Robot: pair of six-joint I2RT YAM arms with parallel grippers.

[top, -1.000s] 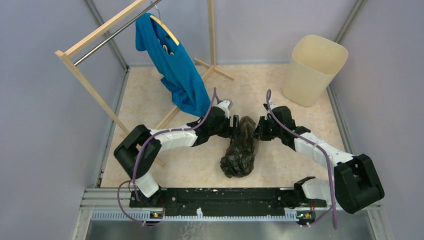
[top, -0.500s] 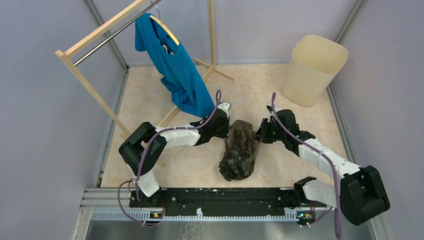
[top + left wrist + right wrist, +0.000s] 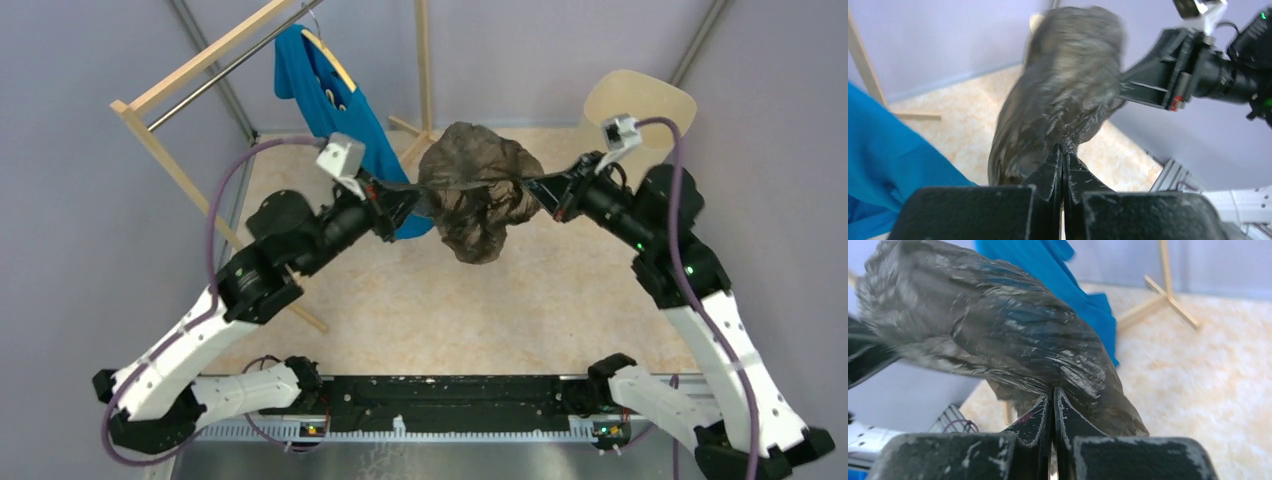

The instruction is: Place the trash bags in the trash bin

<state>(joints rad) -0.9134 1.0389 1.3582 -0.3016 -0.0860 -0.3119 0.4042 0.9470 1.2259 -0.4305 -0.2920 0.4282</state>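
With left fingers (image 3: 1050,167) and right fingers (image 3: 1035,422) each pinched shut on the hanging trash bag (image 3: 478,190), both should move together, level, toward the trash bin (image 3: 655,85).

White-and-black left arm (image 3: 190,340), matching right arm (image 3: 735,350), purple cables (image 3: 213,220) (small green lights (image 3: 688,270)), scuffed black tool fingers (image 3: 1050,170)

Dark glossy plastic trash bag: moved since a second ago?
Yes. The bag rose off the floor, toward the wooden clothes rack, held between left gripper and right gripper.
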